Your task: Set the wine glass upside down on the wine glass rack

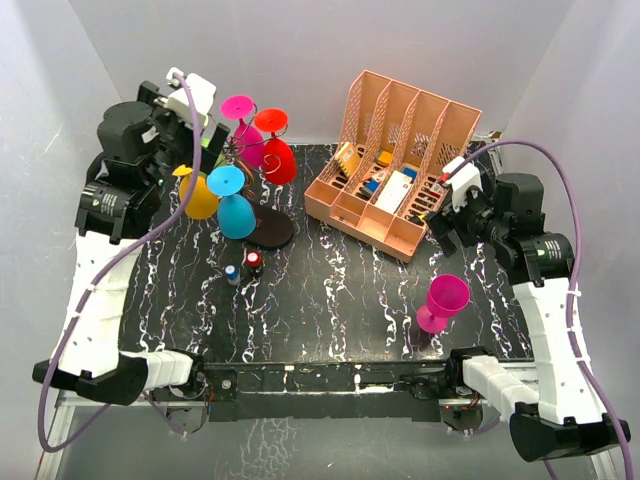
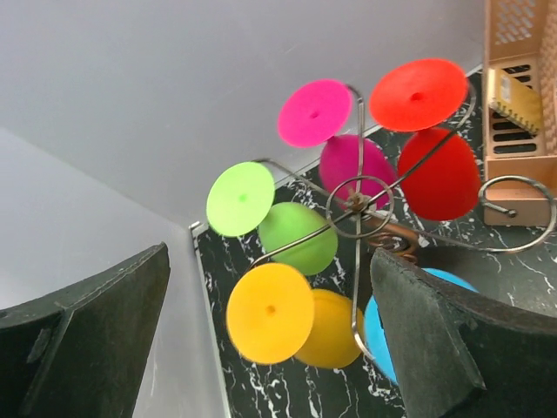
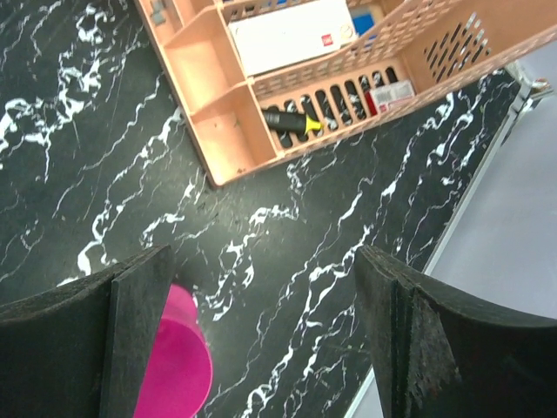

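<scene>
Near the table (image 1: 330, 290) edge, the wine glass (image 1: 443, 303) stands alone, unheld.

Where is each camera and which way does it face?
Top: above and behind, looking down at the table; left arm and right arm show.
Left wrist: faces the rack of glasses; own fingers show.
Right wrist: looks down at organiser and pink glass; own fingers show.
Shared: top and left wrist see the rack; top and right wrist, the organiser.

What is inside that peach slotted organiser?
A white box, a black-and-yellow marker and small blue items show; the walls of the organiser hide whatever sits deeper.
</scene>
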You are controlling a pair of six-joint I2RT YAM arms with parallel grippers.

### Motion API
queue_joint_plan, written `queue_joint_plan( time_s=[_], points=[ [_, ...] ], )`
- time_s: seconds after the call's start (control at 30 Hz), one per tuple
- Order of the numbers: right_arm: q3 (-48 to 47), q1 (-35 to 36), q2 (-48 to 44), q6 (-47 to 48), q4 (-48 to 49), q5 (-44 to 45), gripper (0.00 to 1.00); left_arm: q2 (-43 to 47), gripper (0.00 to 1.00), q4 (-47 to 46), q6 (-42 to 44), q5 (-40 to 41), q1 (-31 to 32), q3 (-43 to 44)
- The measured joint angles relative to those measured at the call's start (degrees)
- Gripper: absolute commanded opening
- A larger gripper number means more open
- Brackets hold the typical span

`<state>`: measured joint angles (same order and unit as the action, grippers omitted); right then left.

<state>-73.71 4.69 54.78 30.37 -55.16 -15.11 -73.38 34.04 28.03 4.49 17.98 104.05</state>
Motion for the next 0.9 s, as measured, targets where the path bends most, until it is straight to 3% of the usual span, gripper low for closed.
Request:
queue_joint_plan(
  time_s=[0.2, 0.6, 0.9],
  points=[
    [2.1, -0.9, -2.6, 0.9, -4.4, 0.8, 0.85, 3.6, 0.97, 0.5, -2.2, -2.3, -5.1, -1.0],
    [11.6, -4.1, -9.5, 2.6, -12.1, 1.9, 0.76, 6.4, 0.97, -1.0, -2.5, -3.7, -7.7, -3.2],
    [19.2, -4.1, -7.0, 2.2, -12.7, 7.0, 0.57, 6.4, 0.97, -1.0, -3.5, -6.3, -8.2, -3.6]
  ],
)
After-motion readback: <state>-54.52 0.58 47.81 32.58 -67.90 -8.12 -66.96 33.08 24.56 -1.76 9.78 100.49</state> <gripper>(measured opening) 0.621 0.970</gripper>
